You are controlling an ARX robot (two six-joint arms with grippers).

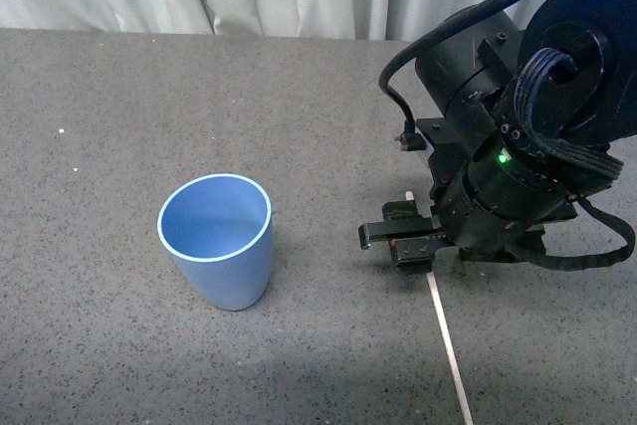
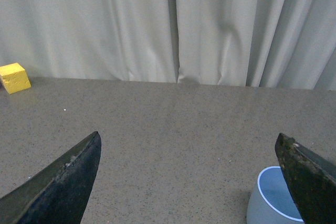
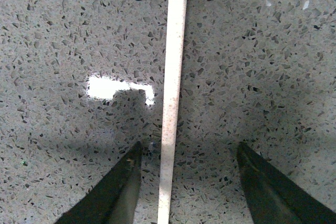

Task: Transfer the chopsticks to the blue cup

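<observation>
The blue cup point(image 1: 221, 240) stands upright and empty on the grey speckled table, left of centre; its rim also shows in the left wrist view point(image 2: 273, 199). The chopstick point(image 1: 448, 337) lies flat on the table at the right, partly hidden under my right arm. My right gripper point(image 1: 406, 241) is open and low over the chopstick's far part. In the right wrist view the chopstick point(image 3: 172, 93) runs between the open fingers point(image 3: 118, 192), closer to one finger and not held. My left gripper point(image 2: 188, 142) is open and empty, above the table near the cup.
A yellow block point(image 2: 14, 77) sits at the table's far edge by the white curtain point(image 2: 168, 24). The grey table point(image 1: 119, 126) stretches around the cup. My right arm's black body point(image 1: 528, 136) fills the right side.
</observation>
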